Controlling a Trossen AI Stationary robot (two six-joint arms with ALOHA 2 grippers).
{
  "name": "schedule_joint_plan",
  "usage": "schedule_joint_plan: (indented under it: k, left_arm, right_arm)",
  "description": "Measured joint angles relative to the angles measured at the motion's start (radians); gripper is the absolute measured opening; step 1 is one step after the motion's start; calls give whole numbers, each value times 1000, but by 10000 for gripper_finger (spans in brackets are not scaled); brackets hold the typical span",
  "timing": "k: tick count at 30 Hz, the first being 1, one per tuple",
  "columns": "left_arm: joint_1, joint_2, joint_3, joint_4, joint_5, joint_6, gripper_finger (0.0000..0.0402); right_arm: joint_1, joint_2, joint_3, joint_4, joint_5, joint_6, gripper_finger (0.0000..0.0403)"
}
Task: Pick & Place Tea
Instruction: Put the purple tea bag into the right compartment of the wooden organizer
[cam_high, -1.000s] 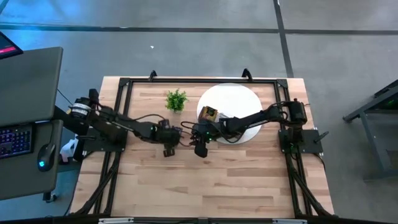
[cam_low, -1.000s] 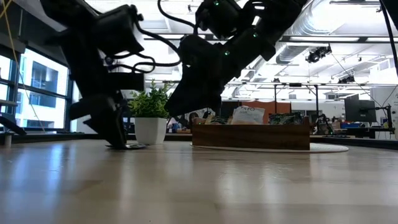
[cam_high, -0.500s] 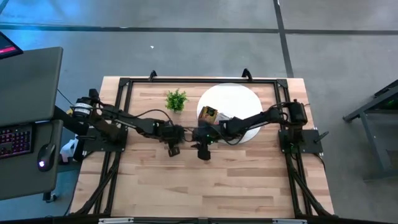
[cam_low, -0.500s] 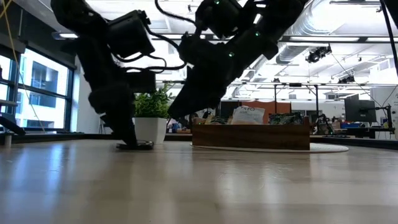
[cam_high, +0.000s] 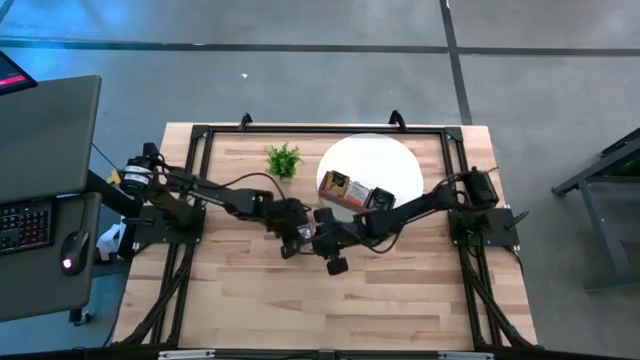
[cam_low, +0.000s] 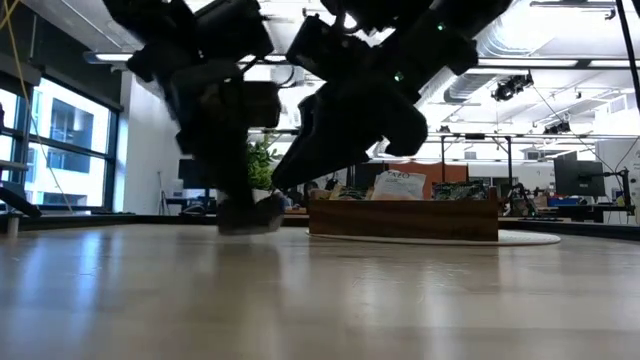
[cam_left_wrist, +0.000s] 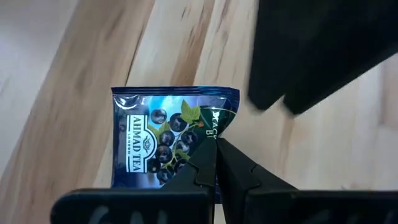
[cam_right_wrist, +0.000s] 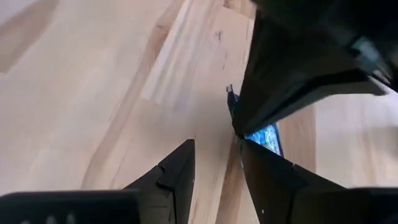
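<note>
A blue tea sachet (cam_left_wrist: 161, 140) printed with dark berries sits in my shut left gripper (cam_left_wrist: 216, 146), near the middle of the table (cam_high: 250, 300). In the high view that gripper (cam_high: 292, 243) stands just left of my right gripper (cam_high: 336, 264). My right gripper (cam_right_wrist: 216, 144) is open with nothing between its fingers, and the sachet (cam_right_wrist: 264, 137) shows beyond it. The brown wooden tray (cam_high: 350, 190) holds more sachets and rests on a round white plate (cam_high: 395, 160). My left gripper pinches the sachet between its two fingers at one edge (cam_left_wrist: 208, 134), near a corner, coming from above. The foil is creased where the fingers meet. The rest of the sachet spreads flat away from the fingers, close over the tabletop; whether it is clear of the wood I cannot tell.
A small green potted plant (cam_high: 284, 160) stands at the far side, left of the plate. The tray (cam_low: 405, 218) shows behind the arms in the low view. Bare wood lies along the near half of the table (cam_low: 320, 300).
My left gripper has shut on the sachet that lay flat on the table and has gone toward the table's right edge with it. My right gripper has moved toward the near edge, still open.
</note>
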Motion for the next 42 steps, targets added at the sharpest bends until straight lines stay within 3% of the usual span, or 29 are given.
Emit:
schedule_joint_plan:
  k: [3, 7, 11, 15, 24, 27, 31, 42]
  left_arm:
    - [0, -3, 18, 7, 7, -12, 0]
    - [0, -3, 31, 14, 12, -18, 0]
    - [0, -3, 31, 52, 70, -28, 0]
    - [0, -4, 31, 66, 85, -38, 0]
    - [0, -5, 31, 57, 50, -40, 6]
    - [0, -5, 31, 56, 34, -30, 13]
    - [-1, -6, 32, 53, -28, 35, 38]
    - [0, -6, 32, 57, -85, 98, 157]
  right_arm:
    - [10, 0, 0, -10, 69, -23, 129]
    - [12, 0, 0, -19, 84, -48, 129]
    - [13, 0, -1, -35, 136, -58, 128]
    - [13, 0, -1, -46, 126, -97, 120]
    - [13, 0, -1, -39, 115, -93, 16]
    - [12, 0, -1, -39, 113, -92, 10]
    - [11, 0, -1, -44, 113, -91, 16]
    - [17, -4, -1, -168, 104, -120, 4]
